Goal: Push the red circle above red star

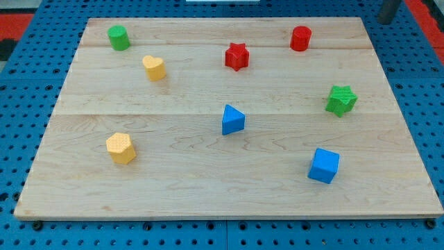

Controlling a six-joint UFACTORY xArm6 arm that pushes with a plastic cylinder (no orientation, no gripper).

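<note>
- The red circle (300, 38) stands near the bench's (173, 187) top edge, right of centre.
- The red star (236, 56) lies to its left and slightly lower, well apart from it.
- A dark rod enters at the view's top right corner, off the bench; only a short piece shows, so my tip (386, 21) is taken at its lowest visible end, and I cannot tell whether that is the true end.
- That end is right of the red circle and a little higher, touching no block.
- The arm has no end effector that opens or closes, so no such state can be told.
- A green cylinder (118, 37) sits top left, with a yellow heart (154, 68) below and right of it.
- A green star (341, 100) is at the right, a blue triangle (232, 119) near the middle.
- A yellow hexagon (121, 148) lies lower left, a blue cube (324, 165) lower right.
</note>
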